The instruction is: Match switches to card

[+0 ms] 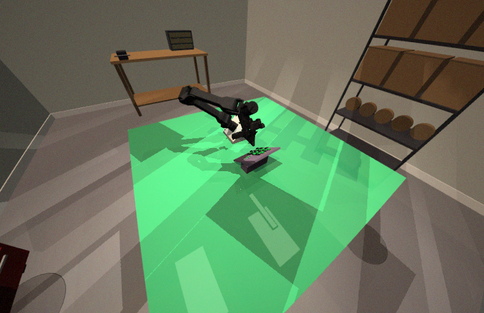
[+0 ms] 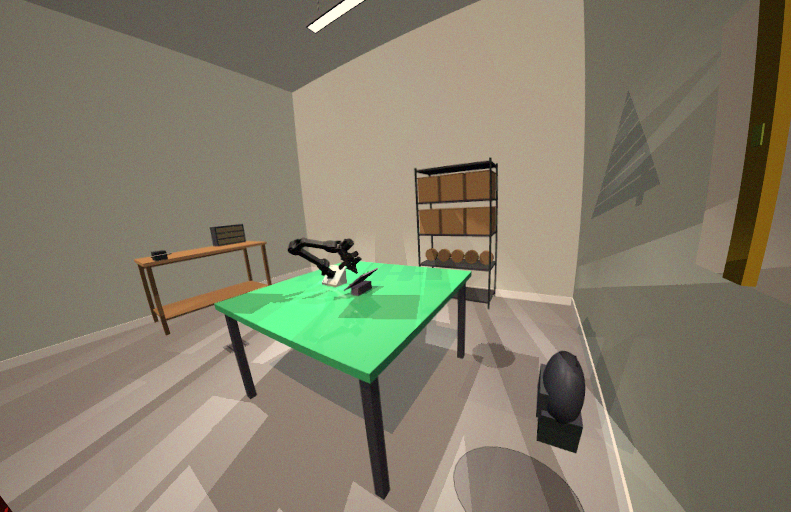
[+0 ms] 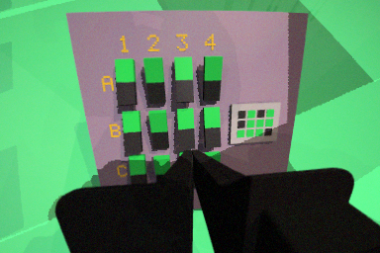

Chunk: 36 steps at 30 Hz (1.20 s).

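The mauve panel [image 1: 238,160] [image 2: 363,278] [image 3: 260,49] carries switches in rows A to C and columns 1 to 4, each with a green far half and a dark near half. Switch A1 [image 3: 125,71] is at the far left. The card [image 3: 257,107] reads, far row first: dark, green, dark, green; dark, green, green, green; green, green, green, dark. My gripper [image 1: 253,143] [image 2: 356,270] [image 3: 191,156] is shut and empty. In the wrist view its tips overlap row C near column 3 and hide much of that row. Contact and several tilts cannot be told.
The panel's dark base [image 1: 254,164] [image 2: 361,288] stands on the green table [image 1: 168,199] [image 2: 324,326] in front of the arm's white base [image 2: 333,277]. A wooden bench [image 1: 157,54] and a shelf rack [image 2: 456,235] stand beyond the table.
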Motion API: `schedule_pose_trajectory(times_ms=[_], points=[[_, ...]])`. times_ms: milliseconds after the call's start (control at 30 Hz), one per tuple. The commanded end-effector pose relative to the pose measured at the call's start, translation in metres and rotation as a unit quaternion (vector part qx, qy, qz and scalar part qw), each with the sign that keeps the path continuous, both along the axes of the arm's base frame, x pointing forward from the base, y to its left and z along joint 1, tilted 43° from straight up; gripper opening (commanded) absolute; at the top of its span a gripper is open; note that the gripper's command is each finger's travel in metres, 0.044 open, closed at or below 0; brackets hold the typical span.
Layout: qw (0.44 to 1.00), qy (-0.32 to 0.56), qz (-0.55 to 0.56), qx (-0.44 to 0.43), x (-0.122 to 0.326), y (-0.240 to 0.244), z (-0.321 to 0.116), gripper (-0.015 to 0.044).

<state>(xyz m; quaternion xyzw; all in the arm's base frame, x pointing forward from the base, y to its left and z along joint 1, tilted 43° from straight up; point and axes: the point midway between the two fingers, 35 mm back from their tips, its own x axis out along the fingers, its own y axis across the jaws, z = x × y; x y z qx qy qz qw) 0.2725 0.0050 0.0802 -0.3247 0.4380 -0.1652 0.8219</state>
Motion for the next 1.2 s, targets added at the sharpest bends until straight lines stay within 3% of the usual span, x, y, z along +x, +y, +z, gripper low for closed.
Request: schedule_pose_trajectory(times_ms=[0,1167], points=[[1.0,0.0,0.004,0.0,0.003,-0.003,-0.004,0.0],[1.0,0.0,0.004,0.0,0.014,-0.015,-0.017,0.0]])
